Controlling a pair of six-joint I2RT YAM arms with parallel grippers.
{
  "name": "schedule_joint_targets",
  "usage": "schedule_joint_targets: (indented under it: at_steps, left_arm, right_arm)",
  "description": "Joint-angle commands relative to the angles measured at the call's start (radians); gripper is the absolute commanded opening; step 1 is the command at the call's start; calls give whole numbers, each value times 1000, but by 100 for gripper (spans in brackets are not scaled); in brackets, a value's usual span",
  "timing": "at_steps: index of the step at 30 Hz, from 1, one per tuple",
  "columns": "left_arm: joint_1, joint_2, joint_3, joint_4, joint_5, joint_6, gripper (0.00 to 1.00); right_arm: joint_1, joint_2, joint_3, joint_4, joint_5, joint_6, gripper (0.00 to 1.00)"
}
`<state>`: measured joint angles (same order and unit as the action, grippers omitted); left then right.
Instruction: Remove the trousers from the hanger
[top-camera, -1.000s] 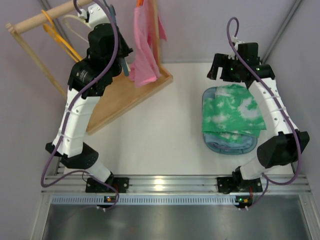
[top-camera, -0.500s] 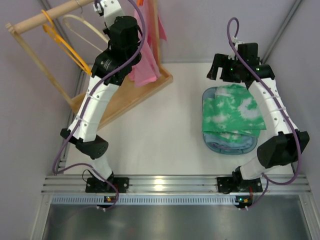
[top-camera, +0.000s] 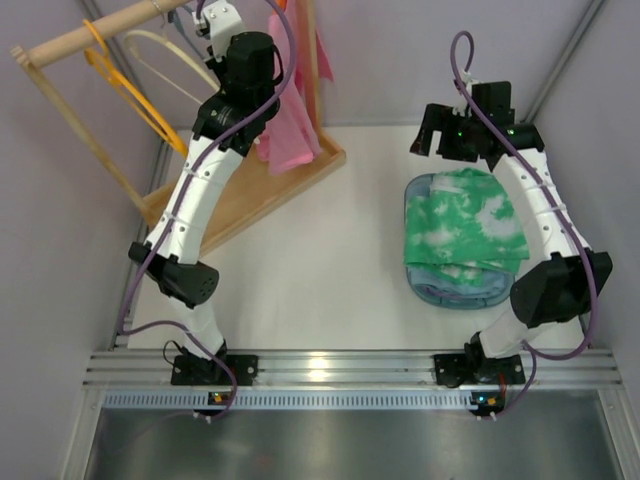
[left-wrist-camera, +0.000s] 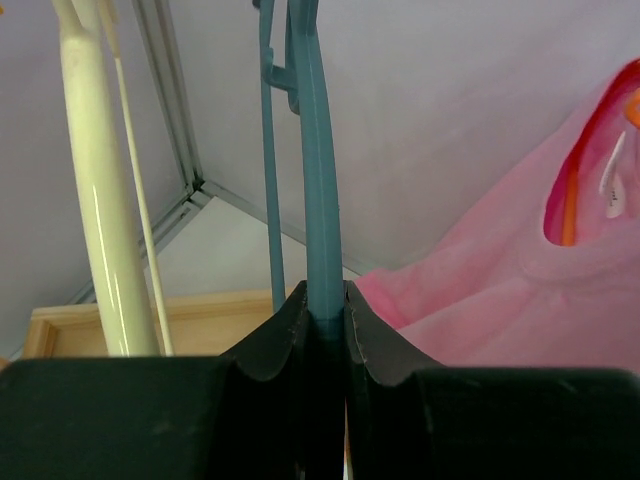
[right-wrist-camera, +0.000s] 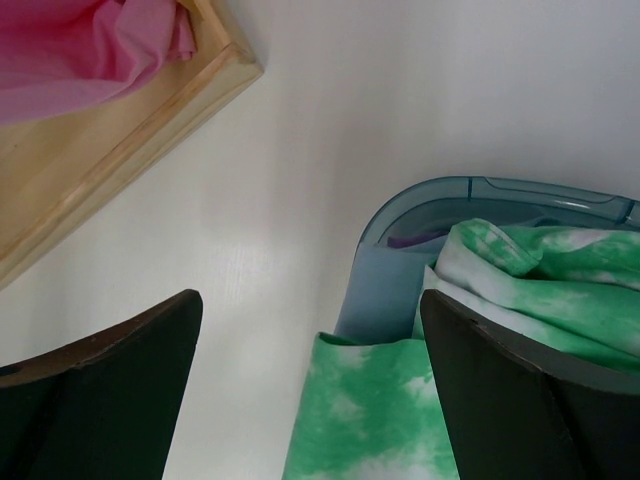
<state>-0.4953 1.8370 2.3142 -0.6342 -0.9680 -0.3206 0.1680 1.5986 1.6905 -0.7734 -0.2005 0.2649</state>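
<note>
The green and white tie-dye trousers (top-camera: 465, 230) lie folded on top of a blue basket (top-camera: 450, 295) at the right, off any hanger. They also show in the right wrist view as trousers (right-wrist-camera: 370, 420). My right gripper (top-camera: 445, 140) hangs open over the basket's far left corner, and in its own view the gripper (right-wrist-camera: 310, 300) holds nothing. My left gripper (left-wrist-camera: 325, 300) is shut on the bare grey-blue hanger (left-wrist-camera: 320, 150), raised high beside the rack. From above, the left gripper (top-camera: 212, 18) is at the top edge, and the arm hides part of the hanger.
A wooden rack with a rod (top-camera: 100, 35) and a base board (top-camera: 250, 190) stands at the back left. On it hang an orange hanger (top-camera: 125, 90), a cream hanger (top-camera: 170, 55) and a pink cloth (top-camera: 290, 120). Grey walls close in at the back and sides.
My left arm has swung down and to the right, carrying the hanger to the rack's top next to the pink cloth. The right arm has shifted only slightly.
</note>
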Motion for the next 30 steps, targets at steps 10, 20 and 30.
schedule_joint_targets:
  at_steps: [10, 20, 30]
  left_arm:
    - [23, -145, -211, 57, 118, -52, 27]
    - [-26, -275, -154, 57, 222, 43, 66]
    - [-58, -413, -61, 59, 489, 146, 77]
  right_arm:
    - [8, -31, -26, 8, 62, 8, 97]
    - [-97, -103, -57, 8, 85, 77, 100]
    - [-266, -213, -184, 0, 161, 85, 99]
